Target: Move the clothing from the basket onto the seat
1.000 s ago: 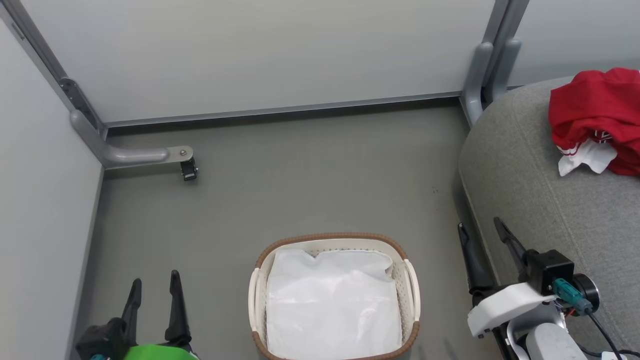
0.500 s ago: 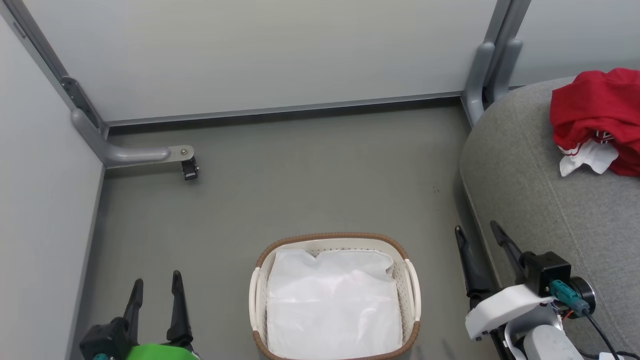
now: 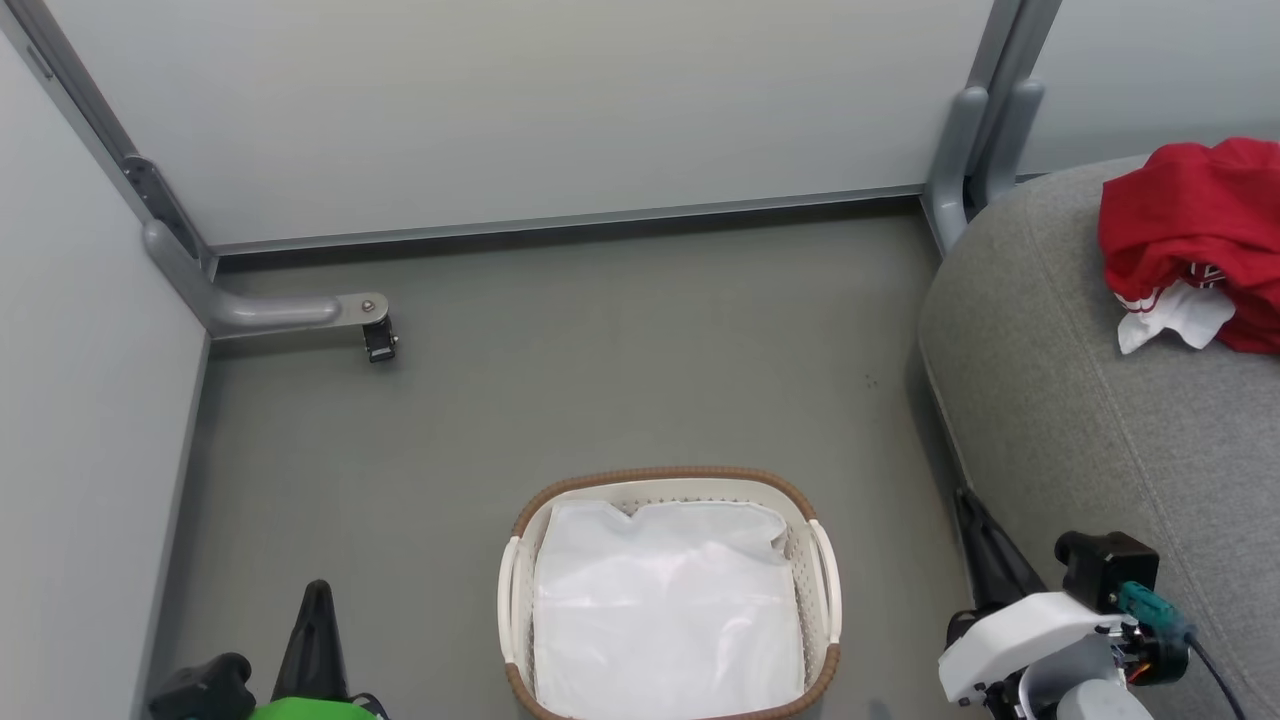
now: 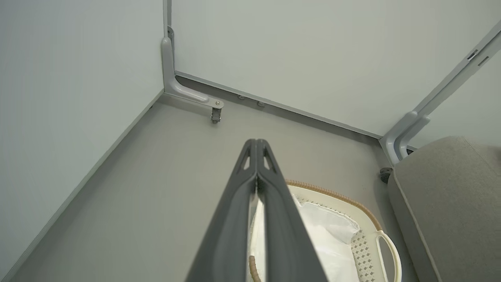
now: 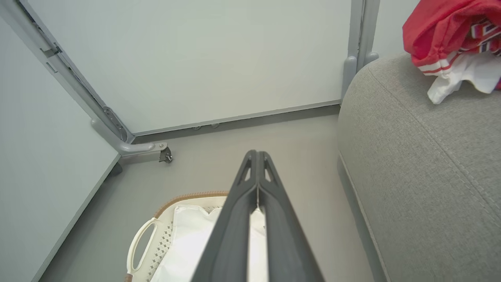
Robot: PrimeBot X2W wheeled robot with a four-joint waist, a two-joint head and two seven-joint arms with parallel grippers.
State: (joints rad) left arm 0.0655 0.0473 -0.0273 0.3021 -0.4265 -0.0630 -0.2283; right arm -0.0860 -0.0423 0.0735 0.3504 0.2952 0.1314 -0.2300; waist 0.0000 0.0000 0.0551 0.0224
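Observation:
Red clothing (image 3: 1195, 235) with white trim lies bunched on the grey seat (image 3: 1080, 400) at the right; it also appears at the upper right in the right wrist view (image 5: 450, 35). The cream basket (image 3: 825, 570) with a brown rim stands on the floor at bottom centre, with a white liner inside. My left gripper (image 3: 318, 595) hovers low to the basket's left, shut and holding nothing. My right gripper (image 3: 968, 505) is between basket and seat, shut and holding nothing. Each wrist view shows its fingers (image 4: 256, 156) (image 5: 256, 168) pressed together.
Grey floor (image 3: 600, 380) stretches ahead to pale partition walls (image 3: 500, 110). A partition foot with a small caster (image 3: 378, 340) sticks out at the left, and a grey post (image 3: 965, 150) stands by the seat's far corner.
Both grippers have gone from open to shut. Both have also drawn back toward the bottom of the head view.

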